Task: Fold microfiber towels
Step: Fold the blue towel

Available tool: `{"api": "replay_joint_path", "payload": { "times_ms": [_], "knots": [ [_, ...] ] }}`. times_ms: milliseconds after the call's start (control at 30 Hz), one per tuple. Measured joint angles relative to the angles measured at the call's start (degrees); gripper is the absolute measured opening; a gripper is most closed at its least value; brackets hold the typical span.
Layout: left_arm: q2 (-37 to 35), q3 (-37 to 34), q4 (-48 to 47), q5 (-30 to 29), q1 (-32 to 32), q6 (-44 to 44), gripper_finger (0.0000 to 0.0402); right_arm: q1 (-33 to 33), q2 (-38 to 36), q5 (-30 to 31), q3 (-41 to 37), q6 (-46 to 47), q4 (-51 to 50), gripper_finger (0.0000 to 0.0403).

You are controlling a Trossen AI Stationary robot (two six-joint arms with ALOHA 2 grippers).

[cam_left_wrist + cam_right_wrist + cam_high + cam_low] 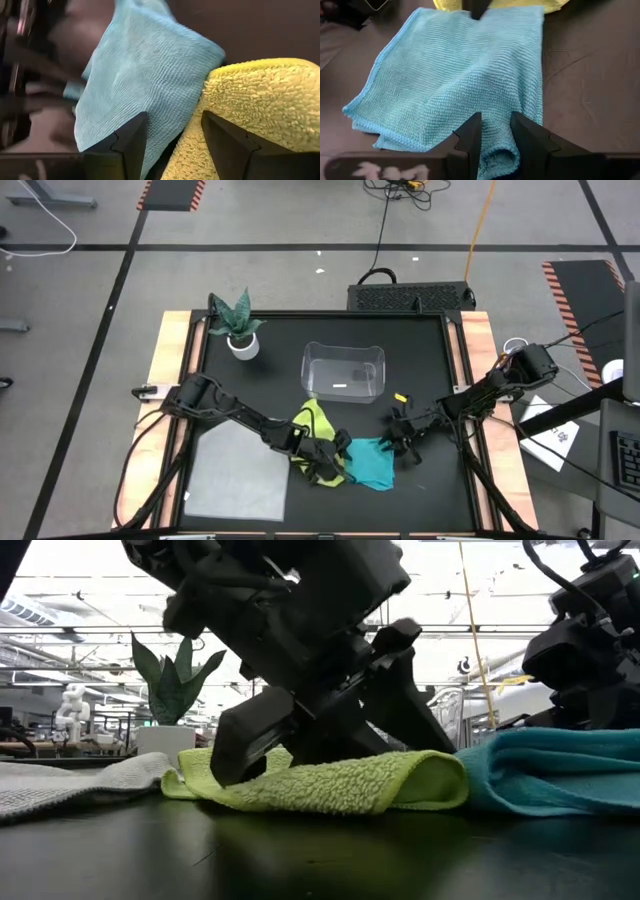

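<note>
The yellow-green towel [318,442] lies bunched at the table's near centre, its long axis running far to near, touching the teal towel [372,463] on its right. The left gripper [325,455] stands open over its edge. The right gripper [495,131] pinches the teal towel's corner. The grey towel [235,470] lies flat at left. Judged step: folding the yellow-green towel; next, close on its edge.

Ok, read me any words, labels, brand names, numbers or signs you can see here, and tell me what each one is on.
None can be read.
White sheet of paper beside the table's right edge: dark print, too small to read.
Pale marks on the right arm's own body in its wrist view: too blurred to read.
Yellow-green towel, teal towel, grey towel, clear bin: no text visible.
</note>
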Motion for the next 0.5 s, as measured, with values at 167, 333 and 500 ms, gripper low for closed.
{"api": "replay_joint_path", "payload": {
  "times_ms": [167, 333, 500],
  "knots": [
    [0.0, -0.9, 0.3, 2.6, 0.3, -0.6, 0.0195, 0.0, 0.1, 0.0, -0.4, -0.2, 1.2, 0.0098],
    [0.1, -1.1, 5.6, -1.8, -1.1, 6.3, 0.0195, 0.0, 0.1, 0.0, -0.4, -0.1, 2.1, 0.0098],
    [0.2, 0.7, 3.2, -4.1, -0.8, 8.1, 0.0196, 0.0, 0.1, 0.1, -0.5, 0.2, 4.0, 0.0098]
  ]
}}
